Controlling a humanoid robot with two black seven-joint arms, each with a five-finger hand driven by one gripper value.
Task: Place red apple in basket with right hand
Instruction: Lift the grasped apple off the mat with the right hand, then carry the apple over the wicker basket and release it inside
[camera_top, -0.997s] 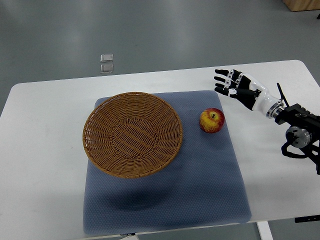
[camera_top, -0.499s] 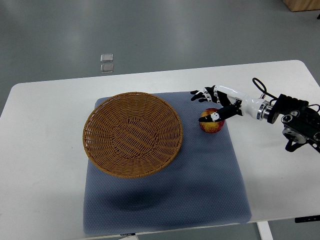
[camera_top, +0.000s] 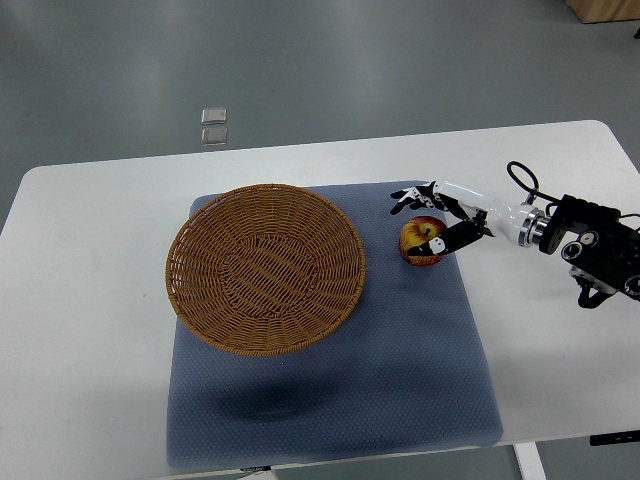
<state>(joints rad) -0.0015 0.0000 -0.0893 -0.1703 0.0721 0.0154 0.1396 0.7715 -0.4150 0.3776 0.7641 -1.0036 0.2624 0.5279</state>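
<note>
A round woven wicker basket (camera_top: 265, 268) sits on the left part of a blue-grey textured mat (camera_top: 400, 370) spread on a white table (camera_top: 90, 300). A red and yellow apple (camera_top: 420, 238) rests on the mat just right of the basket, not touching it. The robot's black and white right hand (camera_top: 437, 215) reaches in from the right, fingers spread around the apple's top and right side, not closed on it.

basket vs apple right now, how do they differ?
The basket is wide, shallow, woven and brown; the apple is small, round and red-yellow. The basket sits empty and untouched; the apple has the right hand around it, thumb low on its near side, fingers past its far side. The basket lies left on the mat, the apple right of it, apart. Both rest on the mat.
</note>
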